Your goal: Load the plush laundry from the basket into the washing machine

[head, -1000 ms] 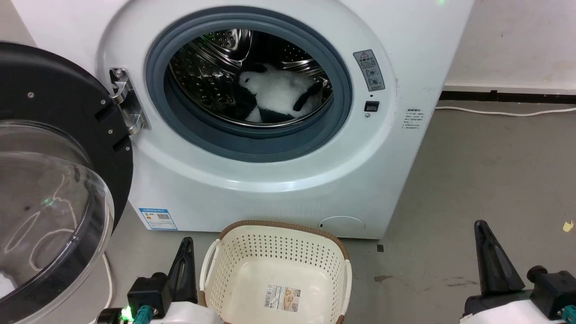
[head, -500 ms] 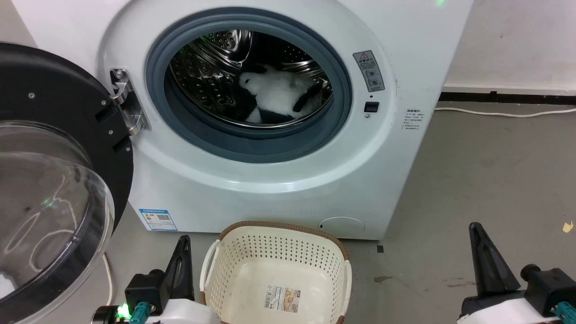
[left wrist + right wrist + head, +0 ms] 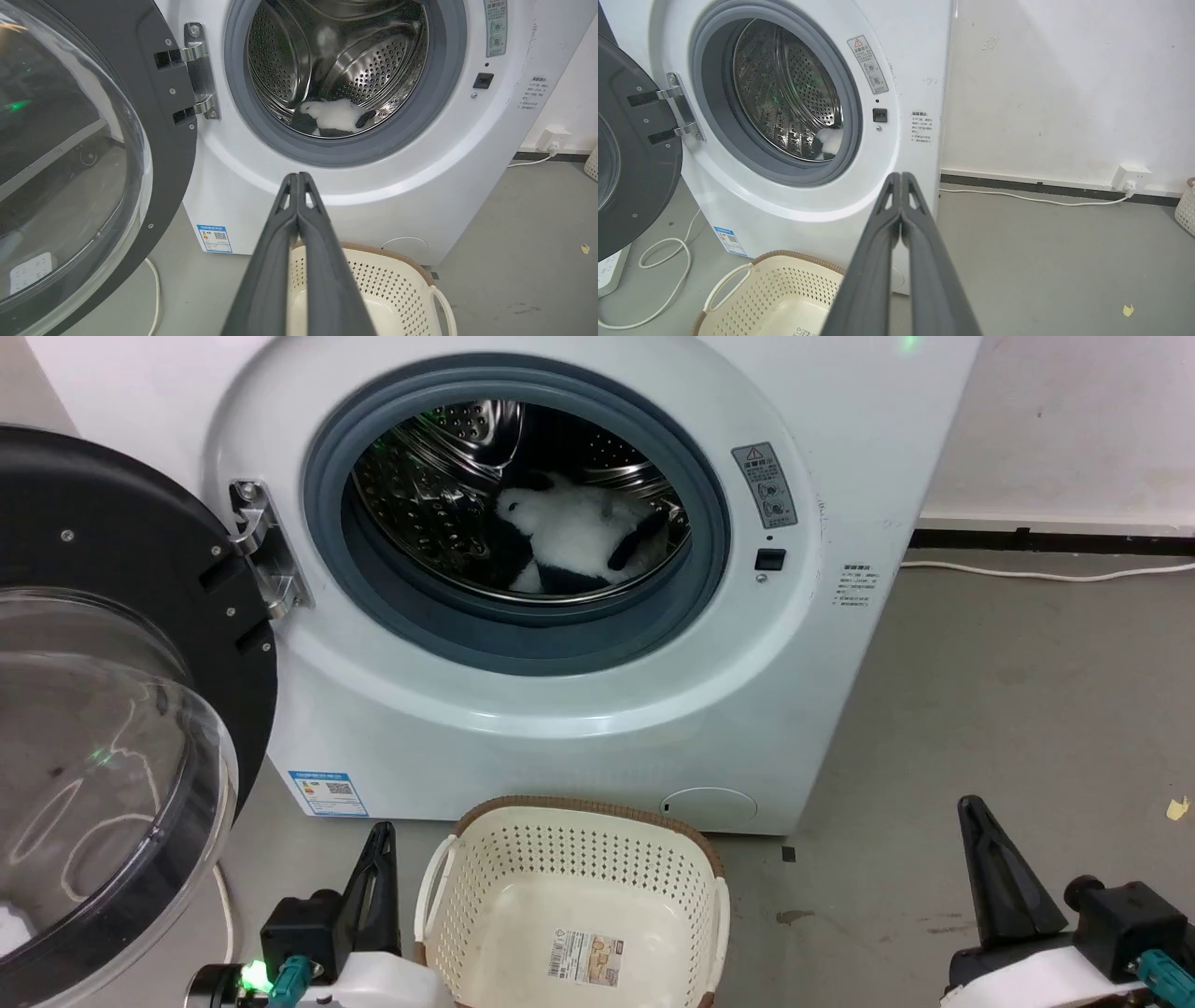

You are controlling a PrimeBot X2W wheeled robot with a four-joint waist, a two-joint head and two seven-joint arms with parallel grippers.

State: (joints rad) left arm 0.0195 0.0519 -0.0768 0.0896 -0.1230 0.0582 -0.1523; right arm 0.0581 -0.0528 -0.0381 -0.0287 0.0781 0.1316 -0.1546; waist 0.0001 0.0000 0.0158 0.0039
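One plush laundry [image 3: 579, 537] lies low in the drum of one washing machine [image 3: 560, 709]; its door [image 3: 121, 663] stands swung open at left. One basket [image 3: 579, 849] sits on the floor before it, between the left gripper [image 3: 381, 833] and right gripper [image 3: 971, 807], both pressed closed, holding nothing.

With the door [image 3: 121, 523] swung wide at nine o'clock, its clear dome bulging over the floor [image 3: 1008, 709], the washing machine [image 3: 579, 709] shows an unobstructed opening. The plush laundry [image 3: 579, 537] lies low in the drum [image 3: 429, 495]. The space above it appears free, though glare blurs the back. The basket [image 3: 579, 803] blocks six o'clock at the base, and bare floor spreads at three o'clock.
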